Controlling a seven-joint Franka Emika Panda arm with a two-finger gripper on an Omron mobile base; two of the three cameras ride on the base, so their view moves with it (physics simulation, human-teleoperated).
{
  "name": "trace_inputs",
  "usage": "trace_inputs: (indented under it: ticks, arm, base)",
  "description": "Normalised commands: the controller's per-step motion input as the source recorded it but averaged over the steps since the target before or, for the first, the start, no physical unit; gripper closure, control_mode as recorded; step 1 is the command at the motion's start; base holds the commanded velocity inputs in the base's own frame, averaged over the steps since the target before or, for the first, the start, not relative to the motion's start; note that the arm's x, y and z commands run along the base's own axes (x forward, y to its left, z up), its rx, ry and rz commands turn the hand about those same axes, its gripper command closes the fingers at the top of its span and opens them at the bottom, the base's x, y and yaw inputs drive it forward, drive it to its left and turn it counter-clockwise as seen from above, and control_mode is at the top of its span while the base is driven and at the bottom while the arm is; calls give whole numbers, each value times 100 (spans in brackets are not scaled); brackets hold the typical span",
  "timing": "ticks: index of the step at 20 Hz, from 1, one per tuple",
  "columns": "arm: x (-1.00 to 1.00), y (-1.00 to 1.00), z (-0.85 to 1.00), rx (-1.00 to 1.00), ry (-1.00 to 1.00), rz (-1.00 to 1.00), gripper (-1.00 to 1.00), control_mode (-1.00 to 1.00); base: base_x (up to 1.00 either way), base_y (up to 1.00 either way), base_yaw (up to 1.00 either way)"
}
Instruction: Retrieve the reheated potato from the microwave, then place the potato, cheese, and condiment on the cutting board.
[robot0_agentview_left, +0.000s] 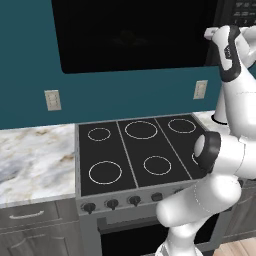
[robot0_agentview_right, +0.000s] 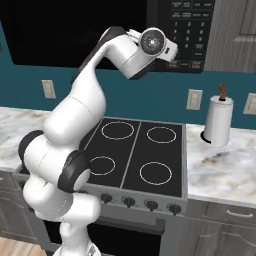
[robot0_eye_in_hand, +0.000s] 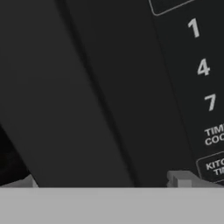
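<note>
The microwave (robot0_agentview_left: 135, 35) (robot0_agentview_right: 60, 30) hangs above the stove with its dark glass door closed. Its keypad (robot0_agentview_right: 187, 30) (robot0_eye_in_hand: 201, 65) is at the right. My gripper (robot0_agentview_left: 211, 34) (robot0_eye_in_hand: 103, 183) is raised close to the microwave front, where the door's right edge meets the keypad. It stands open, and the fingertips (robot0_eye_in_hand: 179, 179) hold nothing between them. The potato is hidden behind the dark door. The cheese, the condiment and the cutting board are out of view.
A black stove top (robot0_agentview_left: 140, 150) (robot0_agentview_right: 135, 155) with ring burners lies below, with knobs along its front. Marble counters (robot0_agentview_left: 35, 155) (robot0_agentview_right: 220, 160) flank it. A paper towel roll (robot0_agentview_right: 217, 122) stands on the right counter. Outlets (robot0_agentview_left: 52, 100) are on the teal wall.
</note>
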Motion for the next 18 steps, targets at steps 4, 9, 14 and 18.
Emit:
trace_inputs:
  ticks: [4, 9, 14, 18]
  arm:
    - [49, 0, 0, 10, 0, 10, 100, -100]
    - [41, 6, 0, 8, 0, 16, 100, -100]
    - [10, 14, -1, 4, -6, 25, 100, -100]
    - [-32, 29, -2, 0, -2, 18, 100, -100]
  base:
    - [0, 0, 0]
    - [0, 0, 0]
    - [0, 0, 0]
    - [0, 0, 0]
